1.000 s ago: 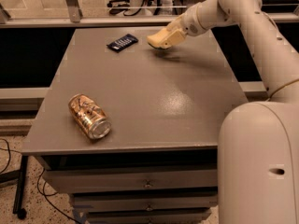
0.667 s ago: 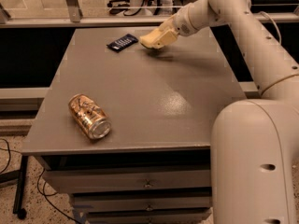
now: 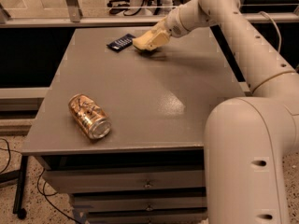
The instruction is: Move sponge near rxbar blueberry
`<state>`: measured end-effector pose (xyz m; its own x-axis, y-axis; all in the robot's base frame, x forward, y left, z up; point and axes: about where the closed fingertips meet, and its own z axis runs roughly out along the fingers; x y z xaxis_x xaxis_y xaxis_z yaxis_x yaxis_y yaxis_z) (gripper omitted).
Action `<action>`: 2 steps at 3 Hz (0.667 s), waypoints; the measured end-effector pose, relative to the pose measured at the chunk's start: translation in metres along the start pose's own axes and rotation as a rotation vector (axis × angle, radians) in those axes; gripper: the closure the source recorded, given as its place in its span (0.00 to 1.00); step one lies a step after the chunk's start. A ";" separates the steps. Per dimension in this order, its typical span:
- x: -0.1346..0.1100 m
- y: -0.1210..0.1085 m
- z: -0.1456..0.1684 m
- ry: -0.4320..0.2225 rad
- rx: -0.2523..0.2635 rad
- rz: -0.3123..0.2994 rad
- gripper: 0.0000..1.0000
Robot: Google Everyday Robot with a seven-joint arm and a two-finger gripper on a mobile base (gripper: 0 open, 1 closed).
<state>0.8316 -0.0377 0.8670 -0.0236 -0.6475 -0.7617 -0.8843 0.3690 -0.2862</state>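
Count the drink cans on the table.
1. The gold drink can lies on its side near the table's front-left corner. The gripper is at the far side, beside the rxbar blueberry.

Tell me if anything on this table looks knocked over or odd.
The gold can lies on its side near the front left corner of the table. The gripper is at the far edge, beside the rxbar blueberry.
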 end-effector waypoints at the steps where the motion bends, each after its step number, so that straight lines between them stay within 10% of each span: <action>1: -0.003 0.002 0.004 0.003 -0.006 0.002 0.60; 2: -0.007 0.004 0.008 -0.004 -0.014 0.003 0.37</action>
<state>0.8321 -0.0260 0.8667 -0.0245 -0.6437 -0.7649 -0.8905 0.3618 -0.2759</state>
